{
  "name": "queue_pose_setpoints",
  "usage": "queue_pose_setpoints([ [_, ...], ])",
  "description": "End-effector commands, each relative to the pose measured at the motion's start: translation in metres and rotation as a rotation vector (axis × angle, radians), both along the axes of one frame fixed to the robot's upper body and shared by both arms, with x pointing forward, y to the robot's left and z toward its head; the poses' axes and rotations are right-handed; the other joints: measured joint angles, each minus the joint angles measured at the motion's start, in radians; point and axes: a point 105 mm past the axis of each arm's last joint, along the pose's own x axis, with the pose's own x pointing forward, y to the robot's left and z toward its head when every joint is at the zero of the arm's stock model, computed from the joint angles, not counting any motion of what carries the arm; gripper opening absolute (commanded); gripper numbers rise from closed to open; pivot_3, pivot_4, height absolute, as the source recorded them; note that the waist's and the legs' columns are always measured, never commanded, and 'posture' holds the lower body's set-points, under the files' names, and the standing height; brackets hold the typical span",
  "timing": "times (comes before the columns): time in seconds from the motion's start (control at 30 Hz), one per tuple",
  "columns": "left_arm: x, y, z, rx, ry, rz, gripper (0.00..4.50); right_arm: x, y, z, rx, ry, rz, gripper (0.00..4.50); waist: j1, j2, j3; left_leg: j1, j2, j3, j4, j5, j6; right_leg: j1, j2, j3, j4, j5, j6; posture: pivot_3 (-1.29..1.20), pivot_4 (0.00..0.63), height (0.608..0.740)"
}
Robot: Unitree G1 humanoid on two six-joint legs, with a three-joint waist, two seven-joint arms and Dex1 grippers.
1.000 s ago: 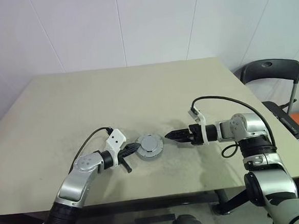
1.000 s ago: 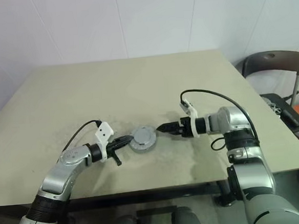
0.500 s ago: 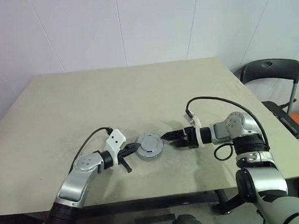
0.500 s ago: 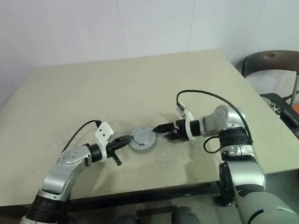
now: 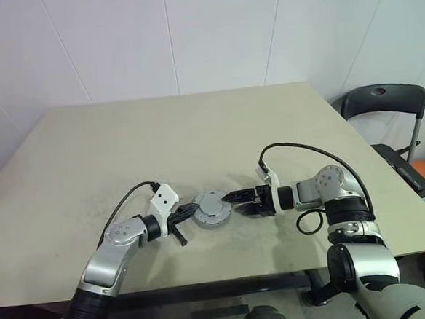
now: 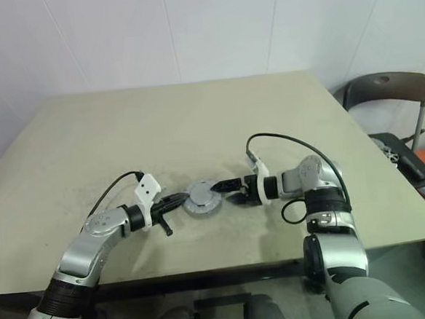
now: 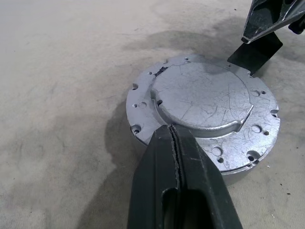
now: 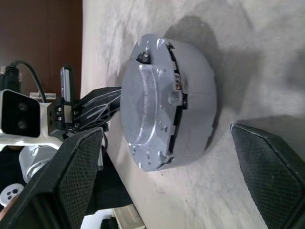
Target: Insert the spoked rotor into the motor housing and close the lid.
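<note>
Grey lid (image 5: 213,204) caps the motor housing (image 8: 193,119); the wide-apart right pincer (image 5: 239,201) has closed in beside it, while the left pincer (image 5: 183,217), fingers together, braces the rim.

I see a plain lab room: bare white panelled wall (image 5: 211,35) behind the beige counter (image 5: 196,131), folding chair (image 5: 384,104) beside it.

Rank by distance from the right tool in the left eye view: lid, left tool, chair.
1. lid: just left of the right tool, on the motor housing.
2. left tool: shut, at the lid's far side.
3. chair: beyond the table's right edge.
</note>
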Motion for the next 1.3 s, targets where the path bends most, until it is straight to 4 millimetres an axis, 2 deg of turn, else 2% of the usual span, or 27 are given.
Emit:
queue_pose_setpoints([
  [0.03, -0.007, -0.003, -0.013, 0.030, 0.047, -0.022, 0.00, 0.004, 0.005, 0.011, 0.056, -0.024, -0.009, 4.48, 0.001, 0.000, 0.000, 0.000, 0.000, 0.000, 0.000, 0.000, 0.000, 0.000, 0.000, 0.000, 0.000, 0.000, 0.000, 0.00, 0.000, 0.740],
  [0.33, -0.007, -0.002, -0.013, 0.029, 0.049, -0.018, 0.00, 0.003, 0.009, 0.008, 0.104, 0.005, -0.040, 4.48, -0.001, 0.000, 0.000, 0.000, 0.000, 0.000, 0.000, 0.000, 0.000, 0.000, 0.000, 0.000, 0.000, 0.000, 0.000, 0.00, 0.000, 0.740],
  [0.43, -0.007, -0.002, -0.013, 0.029, 0.051, -0.017, 0.00, 0.002, 0.010, 0.007, 0.113, 0.006, -0.043, 3.89, 0.000, 0.000, 0.000, 0.000, 0.000, 0.000, 0.000, 0.000, 0.000, 0.000, 0.000, 0.000, 0.000, 0.000, 0.000, 0.00, 0.000, 0.740],
  [0.6, -0.007, 0.000, -0.013, 0.031, 0.052, -0.015, 0.00, -0.001, 0.014, 0.009, 0.134, 0.002, -0.035, 2.18, -0.002, 0.000, 0.000, 0.000, 0.000, 0.000, 0.000, 0.000, 0.000, 0.000, 0.000, 0.000, 0.000, 0.000, 0.000, 0.00, 0.000, 0.740],
  [0.7, -0.007, 0.000, -0.012, 0.029, 0.053, -0.013, 0.00, -0.003, 0.015, 0.009, 0.137, -0.001, -0.033, 1.38, -0.003, 0.000, 0.000, 0.000, 0.000, 0.000, 0.000, 0.000, 0.000, 0.001, 0.001, 0.001, 0.000, 0.000, 0.000, 0.00, 0.000, 0.740],
  [1.03, -0.006, -0.002, -0.010, -0.006, 0.053, -0.007, 0.00, -0.005, 0.020, 0.017, 0.162, -0.034, -0.016, 1.37, -0.003, 0.000, 0.000, 0.000, 0.000, 0.000, 0.000, 0.000, 0.000, 0.000, 0.001, 0.001, 0.000, 0.000, 0.000, 0.00, 0.000, 0.740],
  [1.13, -0.003, -0.004, 0.001, -0.102, 0.061, 0.028, 0.00, -0.006, 0.020, 0.020, 0.174, -0.042, -0.009, 1.37, -0.003, 0.000, 0.000, 0.000, 0.000, 0.000, 0.000, 0.000, 0.000, 0.000, 0.001, 0.001, 0.000, 0.000, 0.000, 0.00, 0.000, 0.740],
  [1.3, 0.009, 0.006, 0.040, -0.310, 0.022, 0.178, 0.00, -0.006, 0.021, 0.023, 0.184, -0.056, -0.002, 1.37, -0.003, -0.001, 0.001, -0.003, 0.000, 0.000, 0.000, 0.000, 0.000, -0.002, 0.001, 0.001, 0.000, 0.000, 0.000, 0.00, 0.000, 0.740],
])
